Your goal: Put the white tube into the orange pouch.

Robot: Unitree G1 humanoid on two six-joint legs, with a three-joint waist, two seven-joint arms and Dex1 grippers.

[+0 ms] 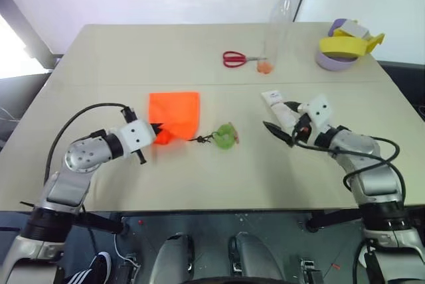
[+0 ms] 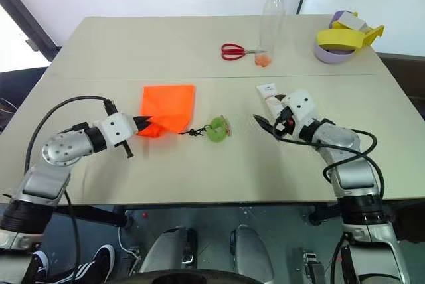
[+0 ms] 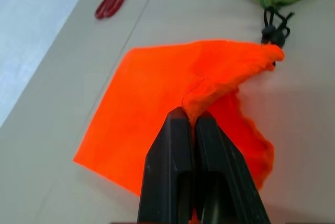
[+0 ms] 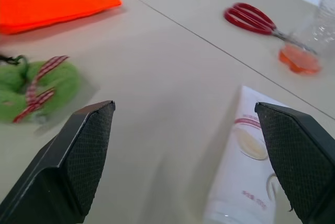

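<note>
- L tool (image 3: 191,124) is seen clamped tight on the orange pouch (image 1: 175,113): a fold of fabric at the pouch's near corner is pinched between the two black fingers (image 3: 170,171), which sit pressed together in the left wrist view.
- Pouch is held at that corner and pulled up into a ridge there; the rest is laid flat on the desk (image 1: 199,52), left of centre.
- A dark cord (image 1: 202,139) is seen running from the pouch's bunched end to a green toggle (image 1: 226,137), which is resting on the desk just right of the pouch. Red-and-white striped trim is noted on the toggle in the right wrist view.
- R tool (image 4: 193,156) is spread wide, nothing gripped. Its fingers (image 4: 78,156) are seen on either side of the frame in the right wrist view.
- White tube (image 2: 269,98) is laid flat on the desk, right of centre, with faint reddish print showing. It is placed just ahead of the R tool, nearer one finger than the other; contact can't be confirmed.
- Tube and pouch are kept well apart, w/ the toggle between them.
- Far side of desk: red scissors (image 1: 234,59), a clear bottle (image 1: 279,28) w/ blue cap standing upright beside them, a small orange item (image 1: 265,67) at its base.
- Far right corner: tape rolls (image 1: 342,52), yellow over pale purple, are stacked.
</note>
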